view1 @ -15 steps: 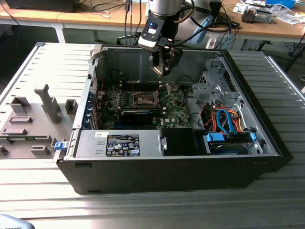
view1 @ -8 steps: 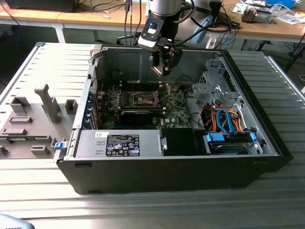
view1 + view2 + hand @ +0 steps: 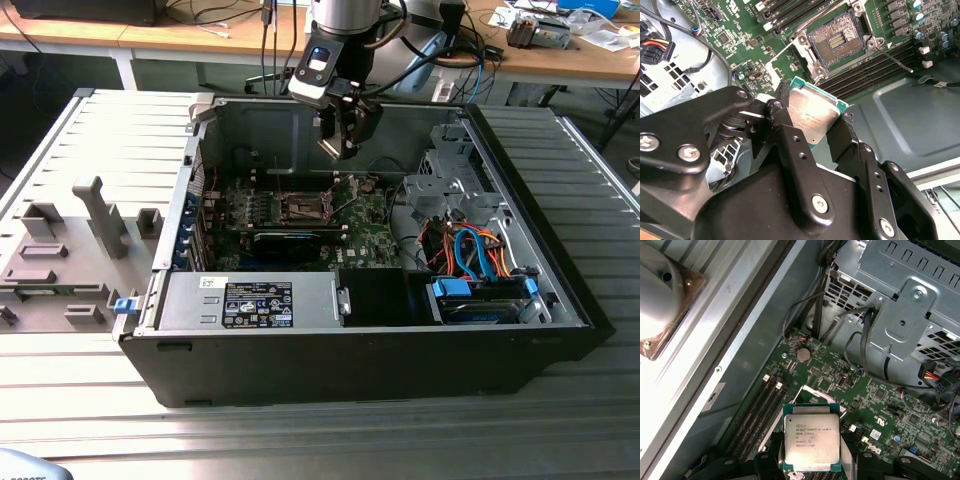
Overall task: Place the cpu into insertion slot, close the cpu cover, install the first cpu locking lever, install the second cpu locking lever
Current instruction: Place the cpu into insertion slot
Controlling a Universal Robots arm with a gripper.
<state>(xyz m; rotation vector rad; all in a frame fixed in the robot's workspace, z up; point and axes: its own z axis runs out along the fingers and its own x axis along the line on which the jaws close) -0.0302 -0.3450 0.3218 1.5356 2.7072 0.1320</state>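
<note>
The cpu (image 3: 812, 112), a flat square chip with a silvery top and green edge, sits clamped between two black fingers (image 3: 785, 125). My gripper (image 3: 815, 107) is shut on it, and the first wrist view shows the cpu (image 3: 811, 439) face-on. In the exterior view my gripper (image 3: 345, 140) hangs inside the open computer case, above the green motherboard (image 3: 370, 240). The insertion slot (image 3: 837, 42) lies bare with its contact field showing, apart from the chip; it also shows as the insertion slot (image 3: 300, 208) below the gripper. The cpu cover (image 3: 812, 396) stands raised behind the chip. A thin locking lever (image 3: 894, 59) juts out from the socket corner.
A metal drive cage (image 3: 455, 185) and orange and blue cables (image 3: 480, 255) fill the case toward the exterior view's right. The power supply (image 3: 250, 300) lies along the front. Long black memory slots (image 3: 875, 67) flank the socket. A grey fixture (image 3: 70, 250) rests outside the case.
</note>
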